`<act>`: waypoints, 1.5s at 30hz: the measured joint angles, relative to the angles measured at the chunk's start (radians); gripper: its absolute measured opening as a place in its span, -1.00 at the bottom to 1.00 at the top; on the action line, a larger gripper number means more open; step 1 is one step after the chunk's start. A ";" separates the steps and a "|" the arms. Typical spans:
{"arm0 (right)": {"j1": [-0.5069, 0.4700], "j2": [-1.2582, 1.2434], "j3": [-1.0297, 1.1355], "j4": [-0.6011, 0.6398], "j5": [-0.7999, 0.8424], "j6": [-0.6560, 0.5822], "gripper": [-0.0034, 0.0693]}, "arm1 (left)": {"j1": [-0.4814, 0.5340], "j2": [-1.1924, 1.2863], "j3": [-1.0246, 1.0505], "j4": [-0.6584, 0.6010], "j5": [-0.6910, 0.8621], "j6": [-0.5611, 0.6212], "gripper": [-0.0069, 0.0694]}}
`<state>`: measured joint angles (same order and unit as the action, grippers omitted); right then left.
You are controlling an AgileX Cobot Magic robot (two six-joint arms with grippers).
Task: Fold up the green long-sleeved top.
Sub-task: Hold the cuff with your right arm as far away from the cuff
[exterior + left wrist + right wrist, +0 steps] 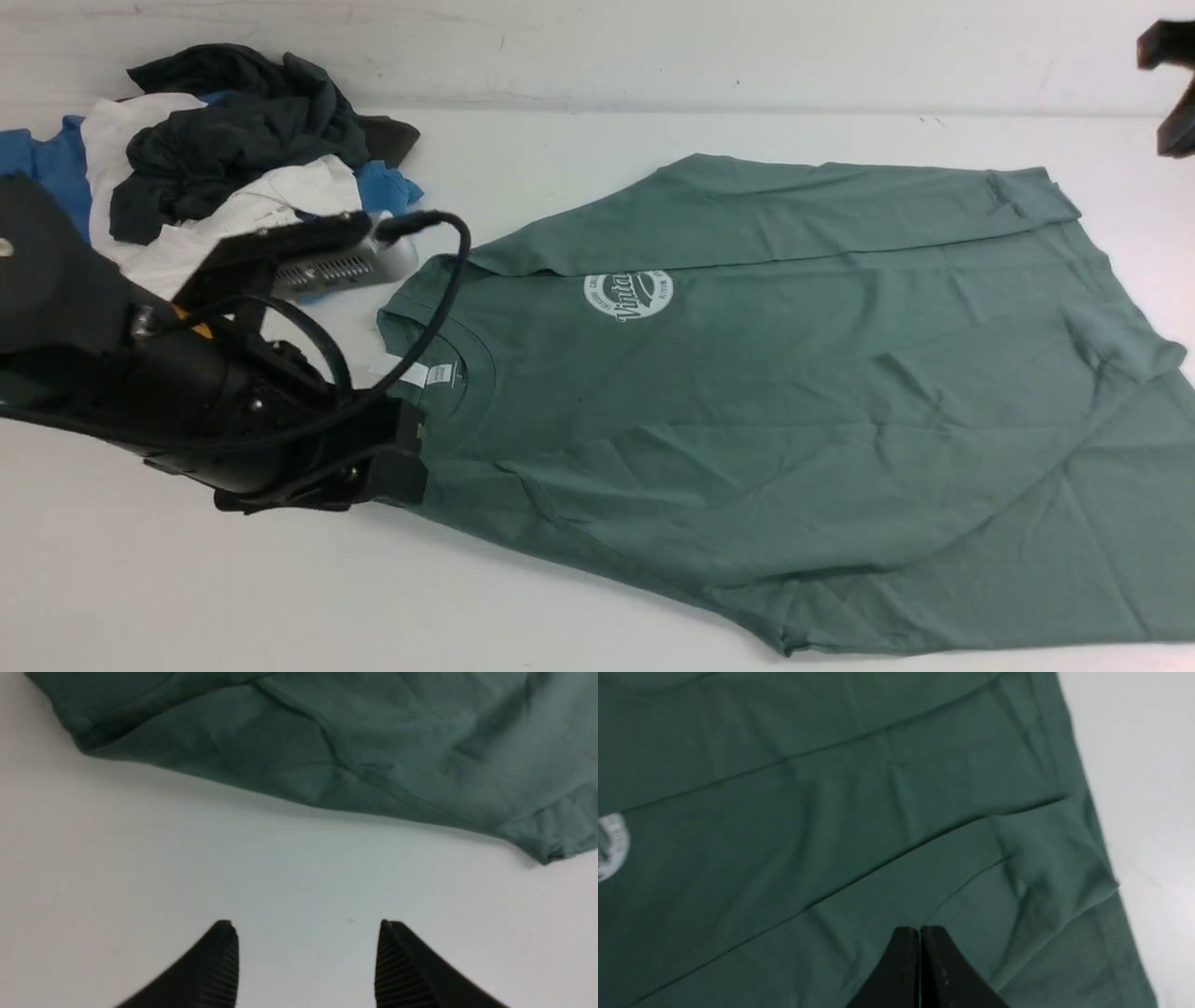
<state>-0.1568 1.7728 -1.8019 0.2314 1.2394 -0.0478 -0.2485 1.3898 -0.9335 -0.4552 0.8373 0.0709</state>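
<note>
The green long-sleeved top point(794, 411) lies spread on the white table, neck and white label point(429, 373) to the left, round white logo point(627, 295) facing up. Its far sleeve is folded in over the body along the back edge. My left arm point(187, 383) sits low beside the neck and near shoulder. My left gripper point(306, 926) is open over bare table, a short way from the green top point(327, 742), with nothing between its fingers. My right gripper point(920, 929) is shut and empty, hovering above the green top point(831, 812). A dark part of the right arm point(1172, 56) shows at the far right.
A heap of blue, white and dark grey garments point(233, 140) lies at the back left, just behind my left arm. Bare white table point(187, 597) runs along the front left, and the top's hem end reaches the right edge of the front view.
</note>
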 joint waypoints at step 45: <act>0.000 -0.822 0.931 -0.051 0.018 -0.035 -0.94 | -0.002 0.224 0.026 0.600 0.164 -0.381 -0.79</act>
<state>-0.1568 0.9507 -0.8708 0.1800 1.2579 -0.0833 -0.2501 1.6135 -0.9074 0.1447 1.0009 -0.3101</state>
